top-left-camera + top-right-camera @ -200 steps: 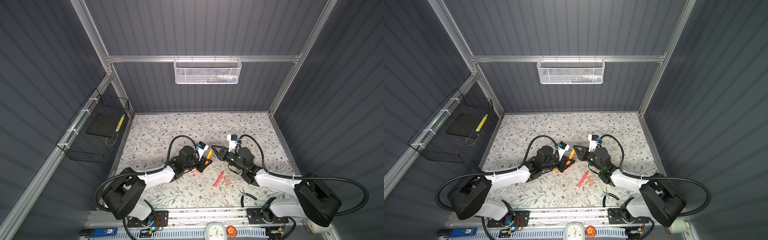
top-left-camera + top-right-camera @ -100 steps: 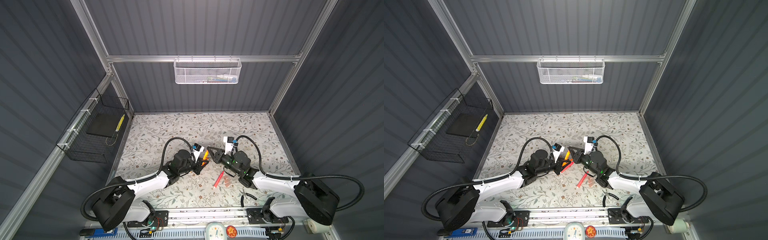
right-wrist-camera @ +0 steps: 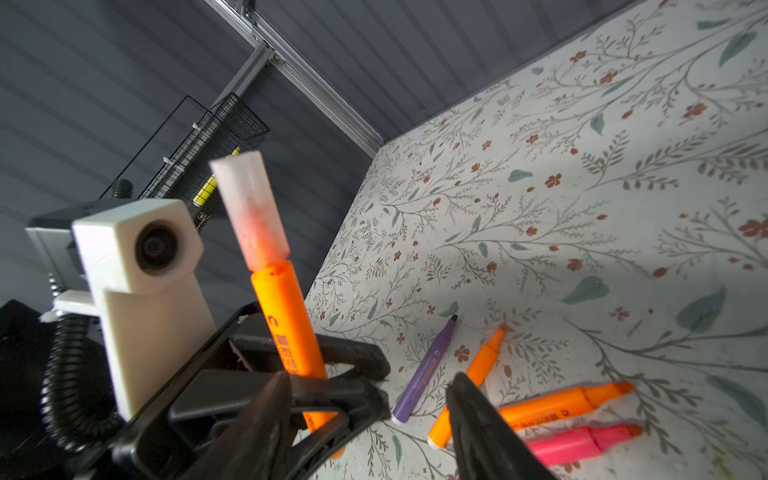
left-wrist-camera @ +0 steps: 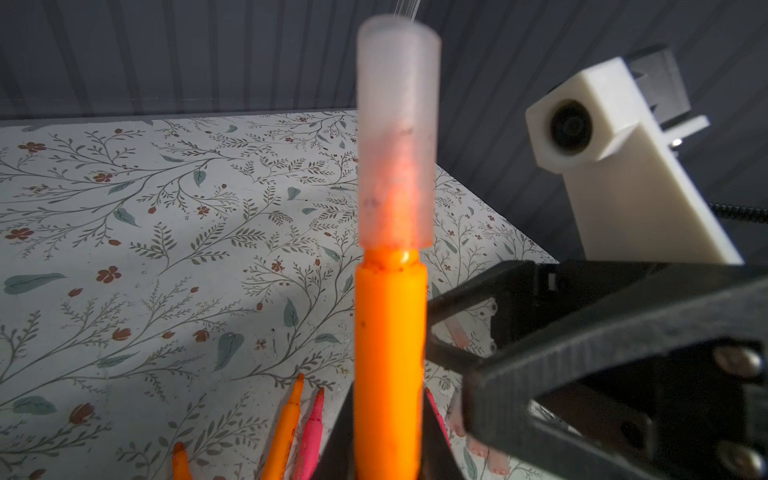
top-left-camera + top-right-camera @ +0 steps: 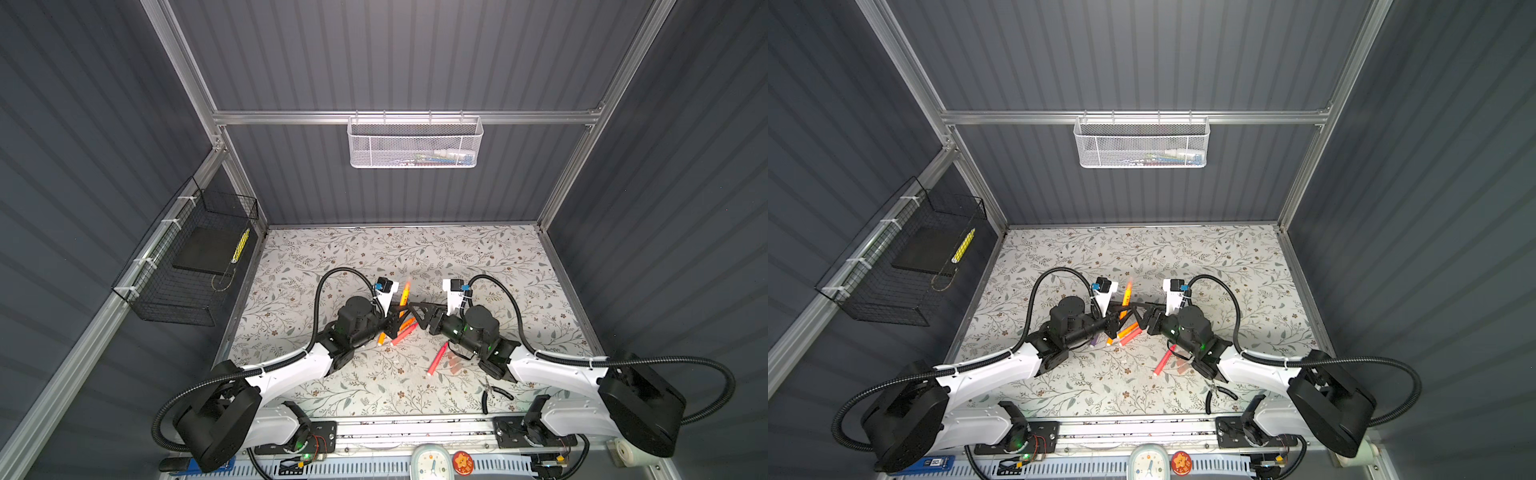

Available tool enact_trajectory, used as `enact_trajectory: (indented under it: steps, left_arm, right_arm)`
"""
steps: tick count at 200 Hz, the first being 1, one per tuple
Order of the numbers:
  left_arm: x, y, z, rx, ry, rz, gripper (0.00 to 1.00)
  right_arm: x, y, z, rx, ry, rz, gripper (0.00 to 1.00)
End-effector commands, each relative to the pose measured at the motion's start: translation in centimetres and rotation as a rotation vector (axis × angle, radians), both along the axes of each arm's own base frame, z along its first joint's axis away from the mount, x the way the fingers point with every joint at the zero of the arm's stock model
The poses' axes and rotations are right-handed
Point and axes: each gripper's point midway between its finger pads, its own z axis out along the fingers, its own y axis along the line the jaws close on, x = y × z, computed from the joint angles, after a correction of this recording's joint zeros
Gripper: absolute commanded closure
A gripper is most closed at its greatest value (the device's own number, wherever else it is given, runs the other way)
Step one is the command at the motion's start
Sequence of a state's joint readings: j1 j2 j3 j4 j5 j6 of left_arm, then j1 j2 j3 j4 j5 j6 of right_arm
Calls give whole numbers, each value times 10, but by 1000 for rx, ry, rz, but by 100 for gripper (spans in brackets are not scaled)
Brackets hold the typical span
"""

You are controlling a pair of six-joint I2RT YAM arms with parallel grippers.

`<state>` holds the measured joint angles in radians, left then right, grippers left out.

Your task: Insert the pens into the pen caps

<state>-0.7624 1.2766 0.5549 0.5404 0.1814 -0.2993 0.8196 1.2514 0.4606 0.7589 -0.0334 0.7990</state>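
My left gripper [image 4: 388, 457] is shut on an orange pen [image 4: 388, 353] that stands upright. A translucent pale-pink pen cap [image 4: 397, 137] sits over the pen's tip. Both top views show that gripper [image 5: 397, 316] [image 5: 1115, 319] and its pen [image 5: 404, 294] [image 5: 1126, 296] at mid-table. My right gripper [image 3: 370, 386] [image 5: 415, 315] is open just beside the pen's barrel and holds nothing. On the mat lie a purple pen [image 3: 424, 370], two orange pens [image 3: 469, 382] [image 3: 561, 405] and a pink pen [image 3: 582, 442]. A pink-red pen [image 5: 437, 363] lies nearer the front, with loose caps [image 5: 455, 366] beside it.
Black-handled pliers [image 5: 492, 392] lie at the front right, beside the right arm. A white mesh basket [image 5: 415, 143] hangs on the back wall. A black wire basket [image 5: 187, 266] hangs on the left wall. A small clock [image 5: 430, 465] stands at the front rail.
My right gripper has opened and let go of the cap, which stays on the orange pen. Both grippers have shifted a little to the left, the left one also up and the right one toward the front.
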Motion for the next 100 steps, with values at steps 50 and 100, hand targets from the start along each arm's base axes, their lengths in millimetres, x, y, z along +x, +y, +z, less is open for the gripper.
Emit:
enact_trajectory:
  steps: [50, 100]
  left_arm:
    - [-3, -21, -16, 152, -56, -49, 100]
    - [-14, -32, -18, 211, -99, -65, 100]
  right_arm:
    - [1, -70, 57, 34, -138, -156, 21]
    - [12, -74, 56, -13, -70, -174, 23]
